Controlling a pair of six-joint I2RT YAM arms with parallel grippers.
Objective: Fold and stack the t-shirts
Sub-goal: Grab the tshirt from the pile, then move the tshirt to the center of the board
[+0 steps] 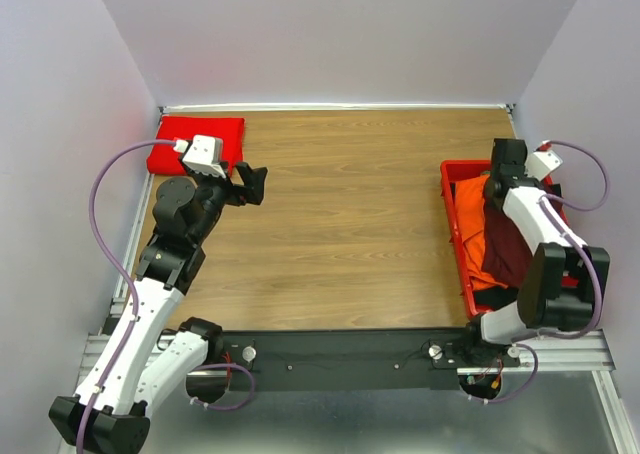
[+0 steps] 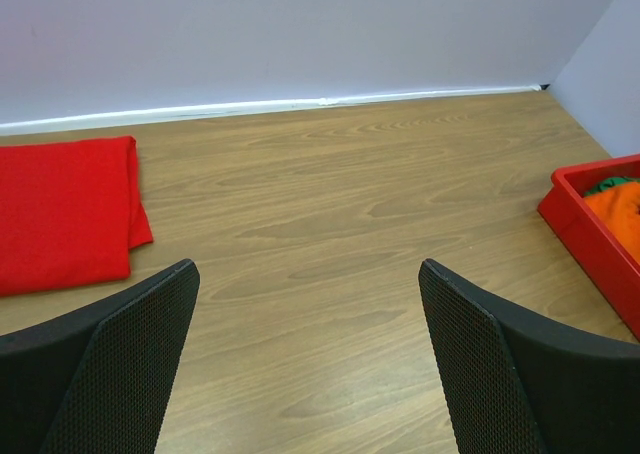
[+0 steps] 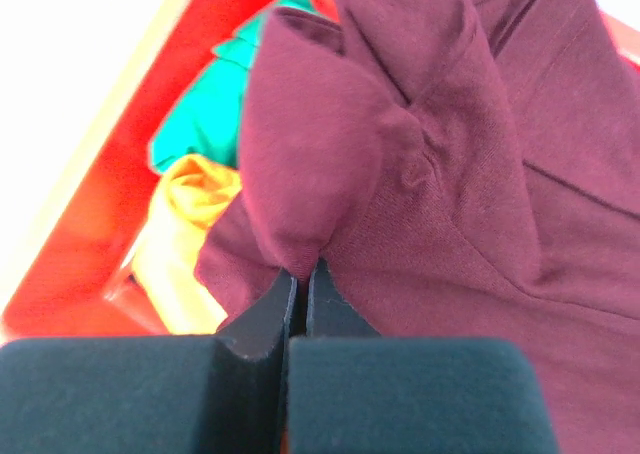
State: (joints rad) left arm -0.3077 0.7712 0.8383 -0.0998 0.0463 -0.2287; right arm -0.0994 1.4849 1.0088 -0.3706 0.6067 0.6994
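A bright red t-shirt (image 1: 195, 142) (image 2: 62, 210) lies folded at the table's far left corner. My left gripper (image 1: 250, 184) (image 2: 308, 274) hovers just right of it, jaws wide open over bare wood, nothing between them. A dark maroon t-shirt (image 1: 506, 246) (image 3: 430, 164) lies crumpled in the red bin (image 1: 452, 236) on the right. My right gripper (image 3: 302, 274) is down in that bin, shut on a pinched fold of the maroon cloth. In the top view the right arm hides its fingers.
The red bin (image 2: 585, 219) (image 3: 70, 244) also holds orange (image 1: 474, 219), yellow (image 3: 190, 199) and green (image 3: 205, 109) garments. Pale walls close in the table at the back and both sides. Bare wood (image 1: 350, 214) lies between the folded shirt and the bin.
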